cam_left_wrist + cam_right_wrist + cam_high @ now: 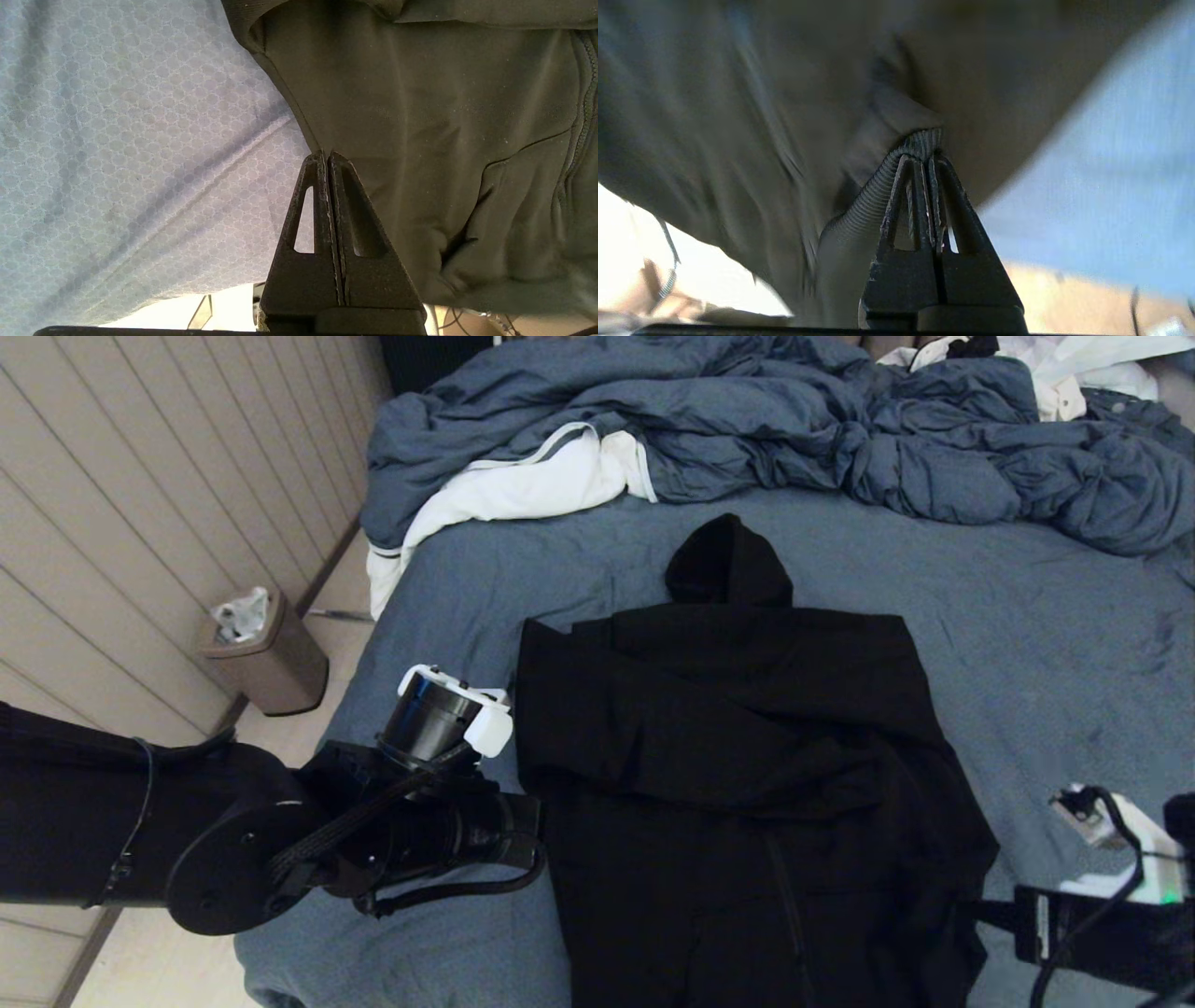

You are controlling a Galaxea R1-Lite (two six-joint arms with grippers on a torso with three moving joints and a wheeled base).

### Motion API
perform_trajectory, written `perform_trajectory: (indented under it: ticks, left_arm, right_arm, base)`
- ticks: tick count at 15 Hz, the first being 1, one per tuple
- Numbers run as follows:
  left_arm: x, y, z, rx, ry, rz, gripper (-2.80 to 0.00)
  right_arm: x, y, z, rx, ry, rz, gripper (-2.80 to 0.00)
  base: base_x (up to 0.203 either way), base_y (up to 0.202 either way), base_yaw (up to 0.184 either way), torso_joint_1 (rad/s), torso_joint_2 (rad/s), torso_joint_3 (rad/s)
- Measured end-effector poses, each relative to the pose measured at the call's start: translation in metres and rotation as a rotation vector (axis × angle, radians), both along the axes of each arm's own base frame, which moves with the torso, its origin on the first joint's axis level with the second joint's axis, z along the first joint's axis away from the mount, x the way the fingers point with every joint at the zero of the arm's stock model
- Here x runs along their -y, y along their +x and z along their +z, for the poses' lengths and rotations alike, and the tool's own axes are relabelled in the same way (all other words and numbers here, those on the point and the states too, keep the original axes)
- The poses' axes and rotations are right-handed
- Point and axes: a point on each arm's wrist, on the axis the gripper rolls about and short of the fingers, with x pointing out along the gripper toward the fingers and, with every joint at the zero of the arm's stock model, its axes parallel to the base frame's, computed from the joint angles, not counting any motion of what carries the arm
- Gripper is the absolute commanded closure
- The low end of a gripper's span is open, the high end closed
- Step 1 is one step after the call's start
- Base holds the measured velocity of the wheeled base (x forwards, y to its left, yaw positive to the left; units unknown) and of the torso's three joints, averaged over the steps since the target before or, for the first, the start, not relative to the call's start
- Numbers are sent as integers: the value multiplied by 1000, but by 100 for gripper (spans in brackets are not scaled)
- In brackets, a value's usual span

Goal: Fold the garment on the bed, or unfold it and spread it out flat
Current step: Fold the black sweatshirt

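Note:
The garment [747, 756], a black hoodie, lies on the blue-grey sheet of the bed [1027, 616] with its hood [728, 565] pointing away from me and its sleeves folded across the chest. My left gripper [537, 833] is at the garment's left side edge. In the left wrist view the left gripper [325, 154] is shut, tips right on that edge seam of the garment [420, 116]. My right gripper [985, 907] is at the lower right corner. In the right wrist view the right gripper [924, 158] is shut on the ribbed hem [920, 140].
A rumpled blue-grey duvet [794, 420] fills the far side of the bed, with a white cloth [532, 485] at its left end. A brown bin [266, 658] stands on the floor by the panelled wall [140, 504]. The bed's left edge runs beneath my left arm.

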Motion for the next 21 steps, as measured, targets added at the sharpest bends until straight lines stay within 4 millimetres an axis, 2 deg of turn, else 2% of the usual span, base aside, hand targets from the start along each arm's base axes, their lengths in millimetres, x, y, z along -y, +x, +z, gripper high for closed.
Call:
perform_trajectory:
  ticks: [6,10,17,21]
  left_arm:
    - [1,1,1,6,-4,1,0]
    - [1,1,2,10,-6,0,0]
    - [4,5,4,17,-13,1,0]
    - [12,13,11,38,-32,0,0]
  right_arm:
    - [-10,68,69,122,67,27,0]
    - [-9,111,100,155,89,7,0]
    - [1,192,119,164,76,-138,0]
    - [7,229,113,146,55,-237,0]
  base:
    - [0,0,0,0,0,0]
    - [0,0,0,0,0,0]
    - [0,0,0,0,0,0]
    - [0,0,0,0,0,0]
